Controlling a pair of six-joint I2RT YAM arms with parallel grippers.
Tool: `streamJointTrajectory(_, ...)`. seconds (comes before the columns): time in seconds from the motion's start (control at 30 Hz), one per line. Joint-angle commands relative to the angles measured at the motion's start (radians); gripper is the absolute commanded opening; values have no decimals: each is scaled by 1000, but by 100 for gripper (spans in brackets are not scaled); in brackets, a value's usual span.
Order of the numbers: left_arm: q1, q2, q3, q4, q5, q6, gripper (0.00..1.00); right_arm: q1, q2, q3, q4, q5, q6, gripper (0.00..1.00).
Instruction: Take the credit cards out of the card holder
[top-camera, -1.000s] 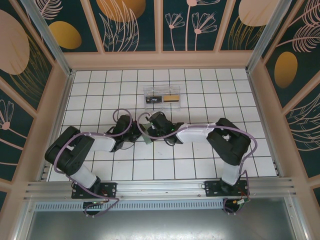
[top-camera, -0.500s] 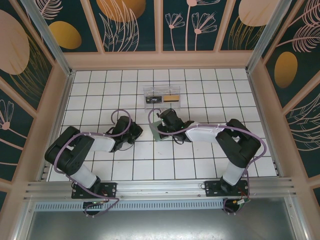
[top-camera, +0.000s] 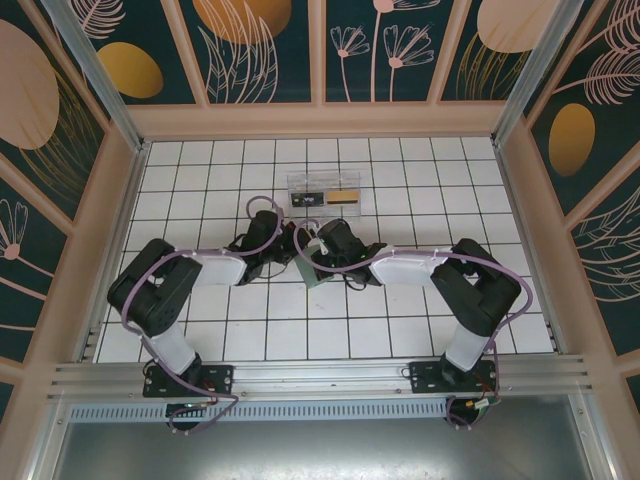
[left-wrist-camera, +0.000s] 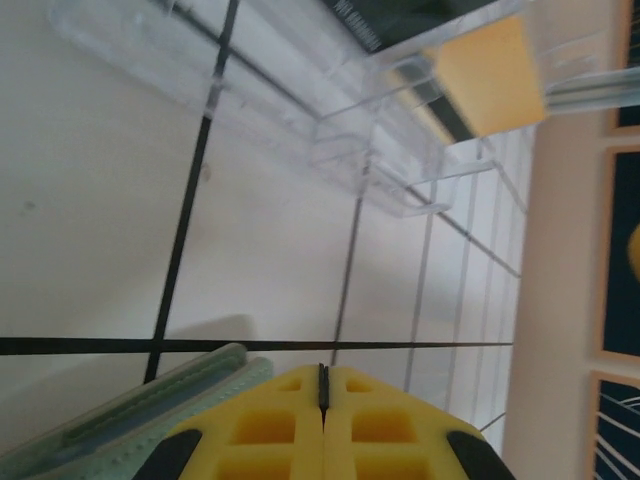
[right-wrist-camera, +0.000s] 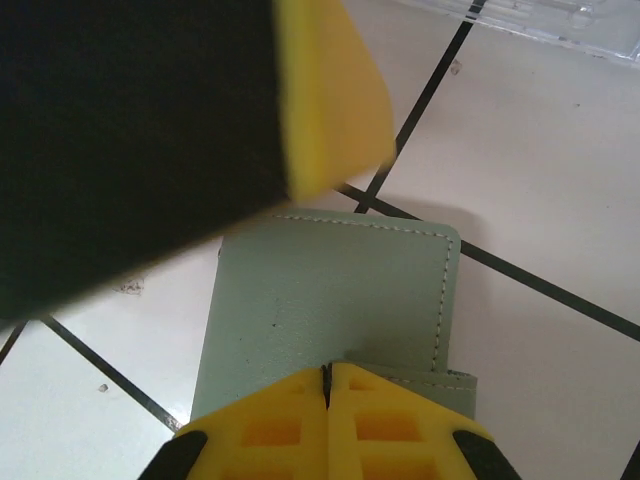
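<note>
A pale green card holder (right-wrist-camera: 330, 290) lies flat on the white tiles, also visible in the top view (top-camera: 318, 275) and the left wrist view (left-wrist-camera: 130, 415). My right gripper (right-wrist-camera: 327, 375) is shut on the holder's near edge. My left gripper (left-wrist-camera: 322, 372) is shut, with the thin dark edge of a credit card (left-wrist-camera: 322, 380) pinched between its yellow pads. In the top view the left gripper (top-camera: 291, 243) hangs just left of the right gripper (top-camera: 318, 262), close in front of the clear tray (top-camera: 292, 180). The left arm's yellow finger (right-wrist-camera: 330, 100) looms over the holder.
The clear plastic tray (left-wrist-camera: 400, 150) stands on the far tiles and holds a yellow card (left-wrist-camera: 490, 75) and a dark card (left-wrist-camera: 400, 20). Peach walls ring the tiled floor (top-camera: 400, 320). Open tiles lie to both sides.
My left gripper has swung forward and to the right, from beside the holder up toward the tray. The right gripper stays shut on the holder, having earlier carried it slightly right.
</note>
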Motion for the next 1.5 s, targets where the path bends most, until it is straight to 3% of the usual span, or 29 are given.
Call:
streamJointTrajectory(0.0,-11,45,12,-91,-14,11,0,5,0,-1,31,-11,21,0)
streamJointTrajectory(0.43,-33,116,-112,-201,-161,23,0,-38,-25,-75,43,38,50,0)
streamJointTrajectory(0.93,-34,152,-135,-188,-185,42,0,-125,-121,-165,20,96,57,0)
streamJointTrajectory(1.1,-33,137,-126,-169,-154,46,0,-63,-151,-141,25,103,-26,1)
streamJointTrajectory(1.17,-34,131,-116,-167,-137,48,0,-16,-160,-113,16,143,-69,17)
streamJointTrajectory(1.33,-34,136,-99,-140,-68,35,0,55,-124,-52,1,162,-170,33)
streamJointTrajectory(1.47,-33,136,-95,-132,-47,28,0,78,-73,-29,8,195,-199,35)
